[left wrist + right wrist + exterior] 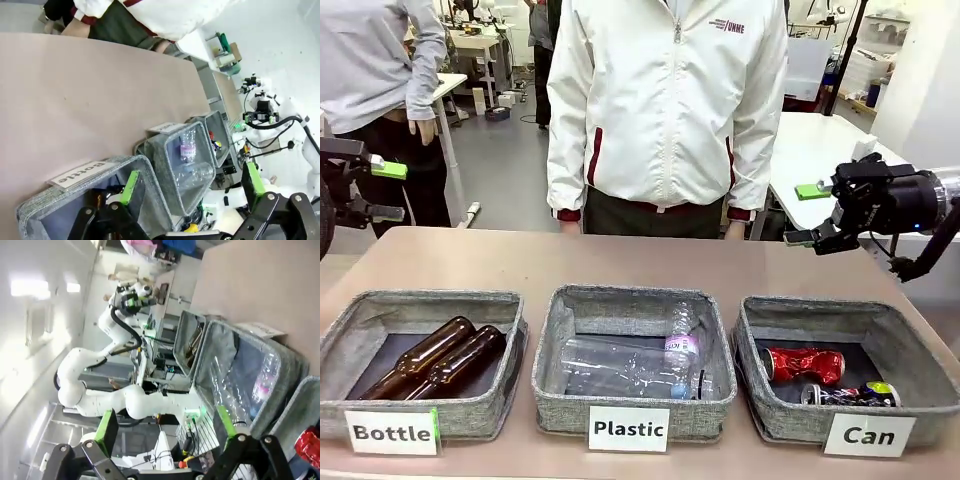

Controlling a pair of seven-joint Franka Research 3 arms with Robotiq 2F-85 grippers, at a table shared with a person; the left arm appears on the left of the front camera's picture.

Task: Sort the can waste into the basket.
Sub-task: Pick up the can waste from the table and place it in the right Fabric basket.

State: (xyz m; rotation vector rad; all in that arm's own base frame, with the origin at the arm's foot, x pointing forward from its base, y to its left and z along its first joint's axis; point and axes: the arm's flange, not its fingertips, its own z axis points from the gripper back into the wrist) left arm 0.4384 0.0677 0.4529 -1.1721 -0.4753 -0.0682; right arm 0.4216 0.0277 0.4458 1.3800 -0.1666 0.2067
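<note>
both crushed metal cans, red (804,364) and blue-silver (850,394), lie in the grey fabric "can" basket (752,400) below the spread, empty right end effector (809,214); sorting looks finished.

Right gripper (167,432) hangs with its green-padded fingers (106,426) spread wide, nothing between them. Beyond sits a grey fabric basket (220,347) holding clear plastic bottles (262,382), red crushed can (309,445) at the corner.

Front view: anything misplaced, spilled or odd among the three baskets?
Nothing stands out. Both crushed cans, red and blue-silver, lie in the Can basket, brown bottles in Bottle, clear bottles in Plastic. Both tools, left and right, are open.
</note>
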